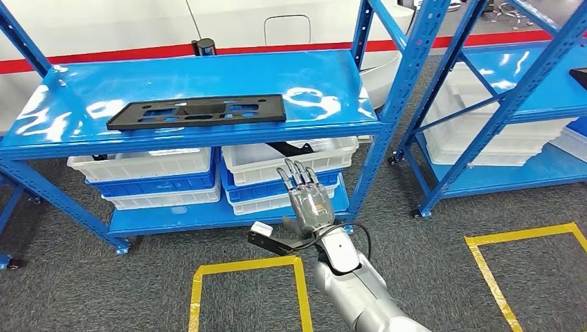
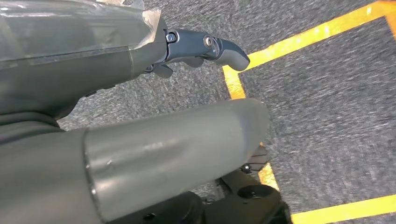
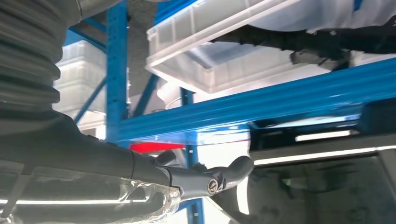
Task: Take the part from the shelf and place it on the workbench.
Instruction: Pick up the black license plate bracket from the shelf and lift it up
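The flat black part (image 1: 197, 111) lies near the shelf's (image 1: 332, 76) front edge. The right hand (image 1: 308, 197) is below it, fingers apart and empty. Coming up, it could bump the shelf edge.

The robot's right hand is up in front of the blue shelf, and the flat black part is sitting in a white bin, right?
Not quite. The right hand is raised before the blue shelf, but the head view shows the flat black part lying on the shelf's top board, not in a white bin.
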### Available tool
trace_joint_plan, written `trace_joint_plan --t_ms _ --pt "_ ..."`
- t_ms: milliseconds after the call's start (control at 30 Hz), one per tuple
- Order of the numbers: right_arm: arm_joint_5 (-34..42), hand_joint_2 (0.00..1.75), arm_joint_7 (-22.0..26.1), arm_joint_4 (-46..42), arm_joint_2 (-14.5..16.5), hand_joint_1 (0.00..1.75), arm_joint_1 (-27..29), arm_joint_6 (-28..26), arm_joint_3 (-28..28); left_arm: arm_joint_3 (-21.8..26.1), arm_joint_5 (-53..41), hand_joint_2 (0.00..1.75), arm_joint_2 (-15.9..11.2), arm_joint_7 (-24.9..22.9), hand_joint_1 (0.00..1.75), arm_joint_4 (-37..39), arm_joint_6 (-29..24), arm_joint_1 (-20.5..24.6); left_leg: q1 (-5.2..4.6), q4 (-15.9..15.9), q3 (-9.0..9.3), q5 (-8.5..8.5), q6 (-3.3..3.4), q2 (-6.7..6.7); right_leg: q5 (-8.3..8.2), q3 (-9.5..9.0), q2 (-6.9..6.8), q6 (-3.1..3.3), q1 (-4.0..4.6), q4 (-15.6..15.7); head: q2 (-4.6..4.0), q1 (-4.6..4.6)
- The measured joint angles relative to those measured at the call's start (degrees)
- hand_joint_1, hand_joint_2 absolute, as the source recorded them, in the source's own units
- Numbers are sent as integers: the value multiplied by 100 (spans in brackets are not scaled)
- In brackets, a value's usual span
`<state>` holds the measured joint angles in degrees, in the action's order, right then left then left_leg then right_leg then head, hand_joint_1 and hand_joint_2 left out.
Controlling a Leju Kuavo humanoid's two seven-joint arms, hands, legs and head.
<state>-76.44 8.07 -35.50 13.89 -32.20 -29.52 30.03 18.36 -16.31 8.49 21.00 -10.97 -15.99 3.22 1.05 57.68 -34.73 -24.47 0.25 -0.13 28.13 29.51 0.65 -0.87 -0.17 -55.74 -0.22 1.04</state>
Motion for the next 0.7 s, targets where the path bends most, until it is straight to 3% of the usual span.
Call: trace_joint_plan --t_ms 67,100,200,233,267,333,400,433,533,600,700 --pt "-4 175 8 1 23 0 -32 18 16 -2 -3 0 7 -4 0 0 3 0 0 -46 50 -8 89 -1 70 52 -14 -49 0 -123 0 -30" --pt "-5 175 14 4 40 0 -59 46 23 -2 -8 0 9 -8 0 0 3 6 4 -71 84 -15 135 3 167 184 -20 -49 -1 -373 0 -48" --pt "-33 175 24 62 89 0 -134 117 64 -3 -36 0 17 -25 0 0 2 42 -15 -83 145 -77 219 -1 531 939 -26 -15 -15 -1603 0 -99" --pt "-46 175 26 97 108 0 -152 119 84 -3 -44 0 21 -30 0 0 -1 48 -22 -82 170 -102 224 -11 539 1121 -26 -36 -16 -1824 0 -112" --pt "-57 175 31 138 141 0 -180 119 106 -3 -51 0 24 -34 0 0 -5 51 -28 -81 205 -130 219 -23 438 1182 -26 -77 -16 -1801 0 -124" --pt "-77 175 41 218 232 0 -283 127 157 -4 -67 0 33 -38 0 0 -13 57 -37 -81 301 -197 197 -40 -3 952 -29 -159 -16 -1090 0 -147" --pt "-96 175 44 297 333 0 -434 161 212 -5 -90 0 43 -43 0 0 -14 71 -58 -73 368 -274 149 -46 -371 637 -39 -131 -4 -327 0 -167" --pt "-89 175 44 334 381 0 -509 184 243 -5 -100 0 46 -46 0 0 -14 81 -64 -70 382 -304 119 -47 -442 561 -42 -81 4 -153 0 -165" --pt "54 175 48 400 513 0 -693 284 382 -5 -110 0 54 -57 0 -1 -14 99 -35 -69 401 -366 13 -35 -441 509 -31 69 -1 -80 0 -146" --pt "204 175 24 406 581 0 -782 359 526 -4 -111 0 55 -50 0 -3 -19 105 -9 171 303 -508 -58 -23 -429 439 -20 150 -40 -29 0 -114" --pt "360 175 -25 412 623 0 -850 421 795 -4 -110 0 56 -40 0 -4 -27 107 21 1231 -287 -932 -150 -12 -370 348 -23 236 -49 -12 0 -26"
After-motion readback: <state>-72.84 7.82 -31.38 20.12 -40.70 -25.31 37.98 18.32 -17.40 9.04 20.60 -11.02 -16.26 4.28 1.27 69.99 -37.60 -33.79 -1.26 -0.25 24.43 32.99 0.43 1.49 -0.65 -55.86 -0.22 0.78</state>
